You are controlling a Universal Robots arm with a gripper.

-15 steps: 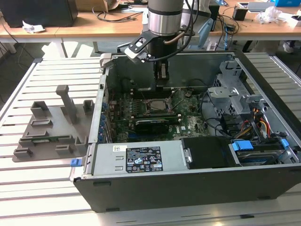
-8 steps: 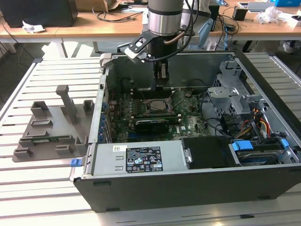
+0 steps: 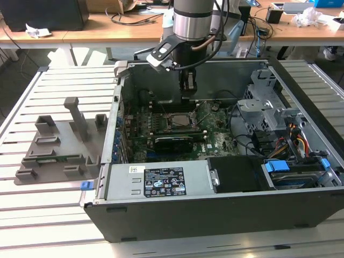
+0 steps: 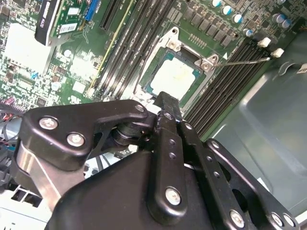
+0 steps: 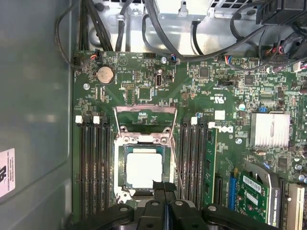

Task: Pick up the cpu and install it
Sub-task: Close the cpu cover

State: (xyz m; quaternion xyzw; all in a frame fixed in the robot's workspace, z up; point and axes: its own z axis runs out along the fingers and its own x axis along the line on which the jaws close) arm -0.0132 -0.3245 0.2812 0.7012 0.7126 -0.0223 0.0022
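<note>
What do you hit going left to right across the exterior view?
grey jig → case wall → gripper → drive cage

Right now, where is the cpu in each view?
Exterior view: cpu on the motherboard, below the gripper.
First wrist view: cpu in its socket, just past the gripper.
Second wrist view: cpu in that socket, beyond the gripper.
Shared landmark: memory slots flanking the socket.
</note>
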